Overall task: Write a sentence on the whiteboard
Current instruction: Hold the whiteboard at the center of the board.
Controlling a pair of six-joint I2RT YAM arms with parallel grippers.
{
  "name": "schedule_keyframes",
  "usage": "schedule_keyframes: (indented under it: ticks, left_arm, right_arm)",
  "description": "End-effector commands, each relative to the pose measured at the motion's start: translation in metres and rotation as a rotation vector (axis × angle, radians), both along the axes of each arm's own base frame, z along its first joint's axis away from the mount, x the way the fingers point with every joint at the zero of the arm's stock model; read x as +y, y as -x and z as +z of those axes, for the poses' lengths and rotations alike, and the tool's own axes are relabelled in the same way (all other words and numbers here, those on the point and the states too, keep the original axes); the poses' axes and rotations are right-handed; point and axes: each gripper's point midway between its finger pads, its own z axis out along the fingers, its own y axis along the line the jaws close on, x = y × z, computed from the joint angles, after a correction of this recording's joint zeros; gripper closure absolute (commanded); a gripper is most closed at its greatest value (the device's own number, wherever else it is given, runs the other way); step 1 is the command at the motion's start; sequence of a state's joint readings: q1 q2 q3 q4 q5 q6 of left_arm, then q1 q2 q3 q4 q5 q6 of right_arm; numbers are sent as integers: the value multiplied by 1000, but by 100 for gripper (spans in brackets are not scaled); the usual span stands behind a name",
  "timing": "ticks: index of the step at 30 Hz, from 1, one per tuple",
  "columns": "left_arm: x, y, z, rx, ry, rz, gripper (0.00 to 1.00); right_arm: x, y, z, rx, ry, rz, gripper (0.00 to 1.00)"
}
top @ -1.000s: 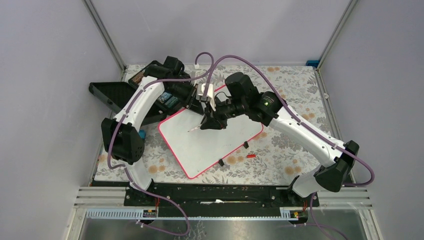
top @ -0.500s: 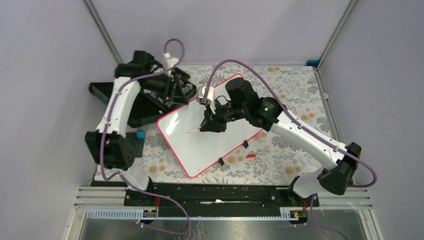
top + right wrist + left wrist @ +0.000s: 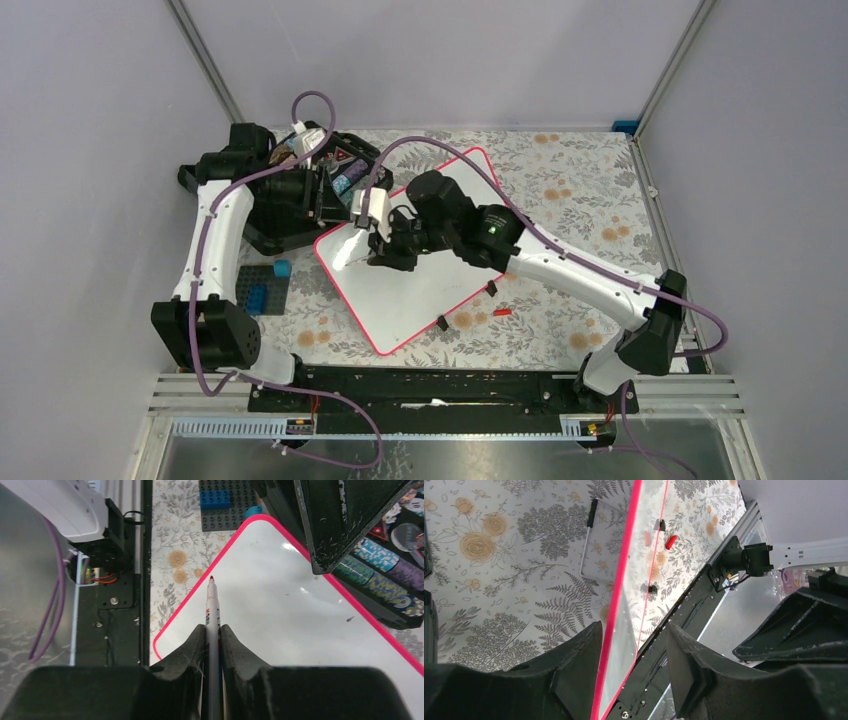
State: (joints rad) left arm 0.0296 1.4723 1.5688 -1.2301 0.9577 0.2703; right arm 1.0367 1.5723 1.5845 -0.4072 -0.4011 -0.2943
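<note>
The right gripper [image 3: 213, 630] has its 2 black fingers pressed onto the barrel of a slim white marker with a red tip [image 3: 212, 602], so the pen runs straight out ahead of the wrist like a stylus. That hold looks chosen so that the arm's own motion draws the strokes. In the right wrist view the tip sits at the centre of the frame, over the pink rim near a rounded corner of the large flat white whiteboard with a thin pink-red rim [image 3: 420, 290]. I judge this to be the starting spot for a first line.

The board stands tilted and skewed at the centre of the top view. No writing shows on it, so the task seems barely begun.

The left gripper [image 3: 634, 635] has its fingers spread with the board's edge between them. It hangs at upper left of the top view over the open black plastic case [image 3: 270, 225], at the board's edge and leaving the pen room.

The table wears a grey floral cloth with orange blooms [image 3: 580, 200]. A small red pen cap [image 3: 501, 312] lies on it right of the board's lower edge. Pale lilac walls and aluminium posts [image 3: 205, 70] enclose the cell.
</note>
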Motion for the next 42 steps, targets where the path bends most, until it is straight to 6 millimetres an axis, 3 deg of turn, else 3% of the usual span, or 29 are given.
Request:
schedule_keyframes:
  ticks: [1,5,14,18,23,28,32,42]
  left_arm:
    - [8,-8,3,-41,9,35,47]
    - [13,-12,1,-46,5,68,47]
    - [9,-6,-11,-8,33,34,58]
    - [6,-3,-10,-5,49,12,67]
    - [0,-3,-13,3,48,-16,85]
    - [-7,-4,-14,5,32,-48,95]
    - [-9,-6,-17,4,19,-60,100]
    - [-20,-6,-27,2,-23,-111,100]
  right_arm:
    - [16,-15,21,-148,-35,-41,100]
    - [22,-16,22,-164,-37,-28,100]
    - [35,-27,18,-209,-14,-38,100]
    - [36,-28,13,-215,-2,-33,100]
    - [37,-30,9,-225,9,-29,100]
    - [38,-37,8,-261,24,-39,100]
    - [40,-40,6,-272,29,-38,100]
    - [44,-41,3,-284,40,-21,100]
